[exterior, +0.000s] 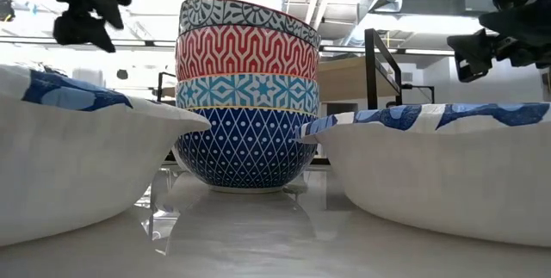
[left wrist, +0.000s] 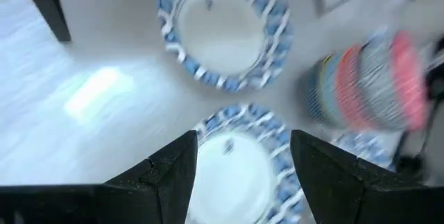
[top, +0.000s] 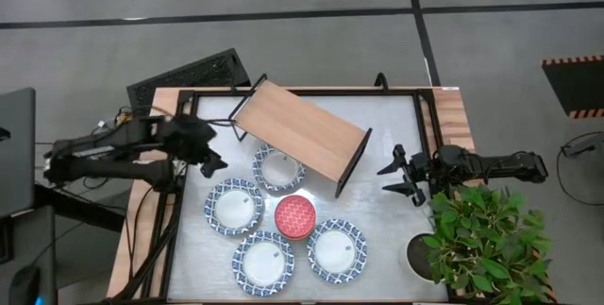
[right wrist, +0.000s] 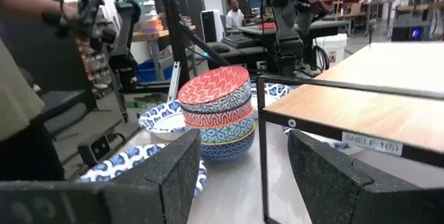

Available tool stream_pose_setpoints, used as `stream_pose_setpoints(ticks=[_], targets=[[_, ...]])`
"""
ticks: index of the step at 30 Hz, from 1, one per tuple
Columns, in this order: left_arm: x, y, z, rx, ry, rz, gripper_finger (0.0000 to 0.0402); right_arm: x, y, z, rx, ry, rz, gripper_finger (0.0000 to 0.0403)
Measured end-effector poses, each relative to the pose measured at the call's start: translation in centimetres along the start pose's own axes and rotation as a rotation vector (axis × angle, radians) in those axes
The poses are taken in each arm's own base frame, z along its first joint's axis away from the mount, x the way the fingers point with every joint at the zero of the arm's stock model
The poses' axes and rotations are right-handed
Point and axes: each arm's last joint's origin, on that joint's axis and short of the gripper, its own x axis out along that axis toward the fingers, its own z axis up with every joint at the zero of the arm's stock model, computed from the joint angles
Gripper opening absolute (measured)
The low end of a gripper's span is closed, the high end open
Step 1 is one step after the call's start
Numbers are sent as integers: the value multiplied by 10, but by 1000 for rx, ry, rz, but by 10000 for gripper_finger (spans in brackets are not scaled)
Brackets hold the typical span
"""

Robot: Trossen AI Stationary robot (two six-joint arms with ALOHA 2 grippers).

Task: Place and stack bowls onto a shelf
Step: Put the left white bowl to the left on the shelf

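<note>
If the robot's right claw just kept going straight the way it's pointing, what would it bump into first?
Probably the black leg of the shelf straight ahead of the right gripper; the stack of patterned bowls looks farther on. Depth is hard to judge.

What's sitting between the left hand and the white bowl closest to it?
Nothing visible. The left hand, open, hangs above bare table just beside the nearest white bowl, and its wrist view looks straight down at that bowl between the fingers. The shelf lies farther back.
</note>
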Motion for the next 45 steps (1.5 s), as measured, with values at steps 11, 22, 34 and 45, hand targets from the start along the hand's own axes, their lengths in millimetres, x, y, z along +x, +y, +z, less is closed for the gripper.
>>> stream_pose_setpoints(ticks=[11, 22, 34, 45], targets=[[82, 13, -3, 223, 334, 144, 217, 0, 0, 0, 52, 1, 0, 244], [110, 34, -25, 295, 365, 138, 217, 0, 0, 0, 52, 1, 0, 244], [114, 30, -28, 232, 357, 82, 191, 0, 0, 0, 52, -1, 0, 244], [114, 24, -33, 179, 399, 27, 10, 0, 0, 2, 85, -17, 4, 244]])
